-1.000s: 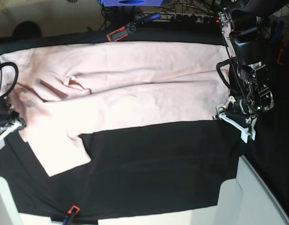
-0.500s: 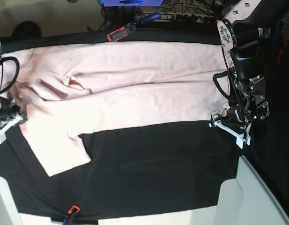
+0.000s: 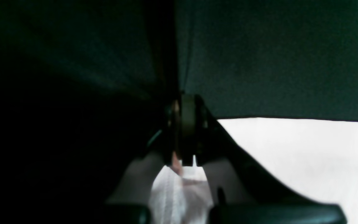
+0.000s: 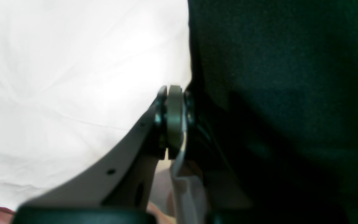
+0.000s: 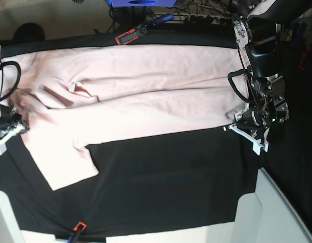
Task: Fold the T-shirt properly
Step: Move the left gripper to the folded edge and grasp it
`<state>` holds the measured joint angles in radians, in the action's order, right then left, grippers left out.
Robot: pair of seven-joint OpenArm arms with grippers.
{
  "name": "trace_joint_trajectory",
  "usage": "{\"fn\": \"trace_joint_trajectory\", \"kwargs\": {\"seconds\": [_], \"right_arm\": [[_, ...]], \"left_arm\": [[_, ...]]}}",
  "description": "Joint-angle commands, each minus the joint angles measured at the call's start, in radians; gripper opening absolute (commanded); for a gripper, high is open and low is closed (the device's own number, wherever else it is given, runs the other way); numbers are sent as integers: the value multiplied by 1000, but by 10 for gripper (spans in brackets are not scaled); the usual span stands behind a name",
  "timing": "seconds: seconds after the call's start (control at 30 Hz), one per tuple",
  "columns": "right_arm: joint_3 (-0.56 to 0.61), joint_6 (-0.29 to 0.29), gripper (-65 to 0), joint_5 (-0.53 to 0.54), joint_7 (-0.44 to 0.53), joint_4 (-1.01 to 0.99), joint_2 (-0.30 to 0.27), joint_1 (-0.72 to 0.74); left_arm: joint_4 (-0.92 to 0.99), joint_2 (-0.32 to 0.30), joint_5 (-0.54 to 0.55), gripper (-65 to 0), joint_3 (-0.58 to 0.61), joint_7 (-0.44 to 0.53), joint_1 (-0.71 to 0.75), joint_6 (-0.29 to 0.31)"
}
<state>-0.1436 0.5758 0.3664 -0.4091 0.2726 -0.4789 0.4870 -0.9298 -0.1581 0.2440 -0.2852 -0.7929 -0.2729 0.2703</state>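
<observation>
The pale pink T-shirt (image 5: 145, 96) lies spread across the black table cloth (image 5: 171, 177), one sleeve flaring toward the front left. At the shirt's near right corner my left gripper (image 5: 241, 126) is down on the cloth. In the left wrist view the left gripper (image 3: 185, 102) is shut, with pale T-shirt (image 3: 306, 161) fabric bunched between its jaws. My right gripper (image 5: 6, 132) sits at the shirt's left edge. In the right wrist view the right gripper (image 4: 174, 93) is shut, a strip of T-shirt (image 4: 73, 77) fabric pinched in it.
A red and black tool (image 5: 130, 35) and a blue-handled tool (image 5: 158, 20) lie along the table's far edge. A white bin (image 5: 277, 212) stands at the front right. A small red clip (image 5: 77, 226) sits on the front edge.
My left gripper has slid left onto the shirt's near right corner and shut on it. The right gripper has stayed shut at the left edge.
</observation>
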Motion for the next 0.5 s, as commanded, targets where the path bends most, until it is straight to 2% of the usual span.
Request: {"fn": "trace_joint_trajectory", "kwargs": {"seconds": [0.0, 0.13, 0.27, 0.47], "right_arm": [[-1, 8, -650, 12, 14, 15, -22, 25], [0, 8, -650, 12, 14, 15, -22, 25], [-3, 8, -650, 12, 14, 15, -22, 25], [-4, 8, -650, 15, 14, 15, -22, 28]], "left_arm": [[-36, -11, -4, -650, -1, -6, -12, 2], [-163, -10, -2, -650, -1, -10, 25, 2], [-282, -7, -2, -650, -1, -99, 34, 2], [-398, -5, -2, -650, -1, -159, 36, 2]]}}
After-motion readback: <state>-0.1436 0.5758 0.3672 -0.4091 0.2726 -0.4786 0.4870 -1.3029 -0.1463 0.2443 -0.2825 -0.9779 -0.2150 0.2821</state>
